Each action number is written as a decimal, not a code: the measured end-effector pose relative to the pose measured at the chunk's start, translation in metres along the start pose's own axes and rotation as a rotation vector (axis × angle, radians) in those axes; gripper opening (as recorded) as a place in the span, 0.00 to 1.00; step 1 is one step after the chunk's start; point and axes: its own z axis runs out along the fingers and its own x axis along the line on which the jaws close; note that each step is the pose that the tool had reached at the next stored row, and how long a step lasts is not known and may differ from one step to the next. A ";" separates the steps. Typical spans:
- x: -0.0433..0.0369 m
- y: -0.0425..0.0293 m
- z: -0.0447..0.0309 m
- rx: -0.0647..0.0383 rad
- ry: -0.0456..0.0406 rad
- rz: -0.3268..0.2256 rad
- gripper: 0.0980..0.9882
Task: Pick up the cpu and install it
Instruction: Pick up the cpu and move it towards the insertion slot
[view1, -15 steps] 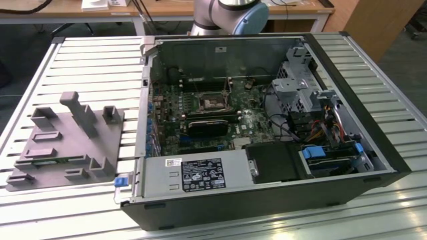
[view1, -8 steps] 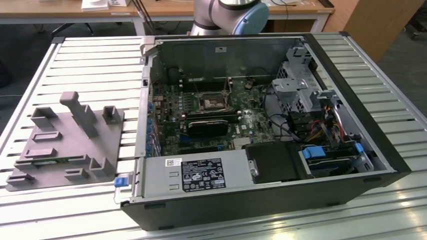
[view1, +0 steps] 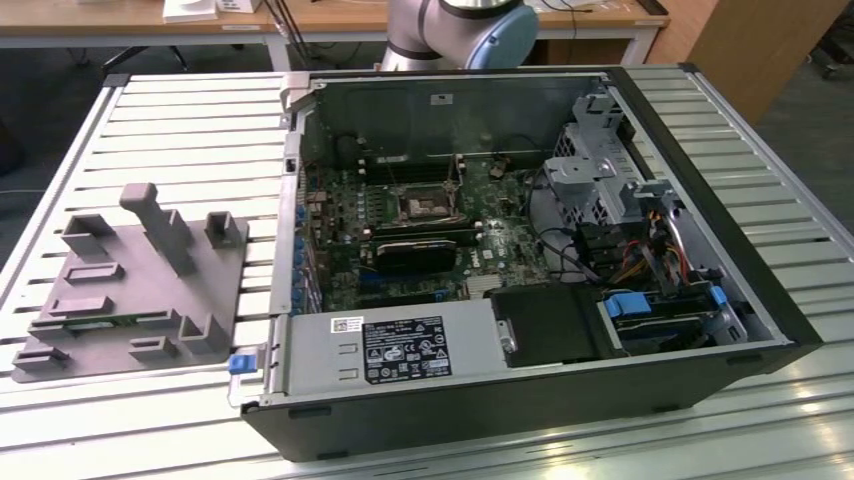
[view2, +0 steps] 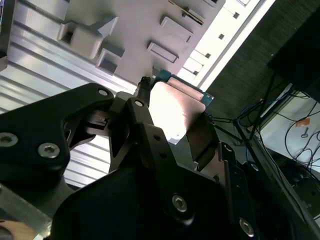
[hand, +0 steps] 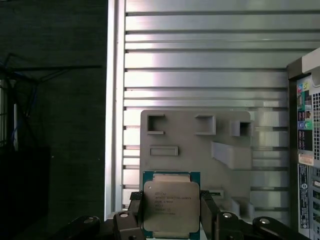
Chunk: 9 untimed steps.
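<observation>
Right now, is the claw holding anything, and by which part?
Yes: the claw is shut on the cpu, gripping it by two opposite side edges and leaving its shiny metal top uncovered in the first wrist view.

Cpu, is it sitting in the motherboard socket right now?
No, in the first wrist view the hand grips the cpu by two opposite edges, with the grey block behind it.

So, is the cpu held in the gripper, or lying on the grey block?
Held. In the first wrist view the gripper clamps the cpu by two opposite edges, with the grey block behind it.
</observation>
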 end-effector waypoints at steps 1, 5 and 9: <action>-0.0022 0.0001 -0.0001 0.000 0.0000 0.000 0.50; -0.0102 0.0004 -0.0003 0.000 -0.0001 0.000 0.50; -0.0177 0.0006 -0.0007 0.000 0.0000 0.000 0.50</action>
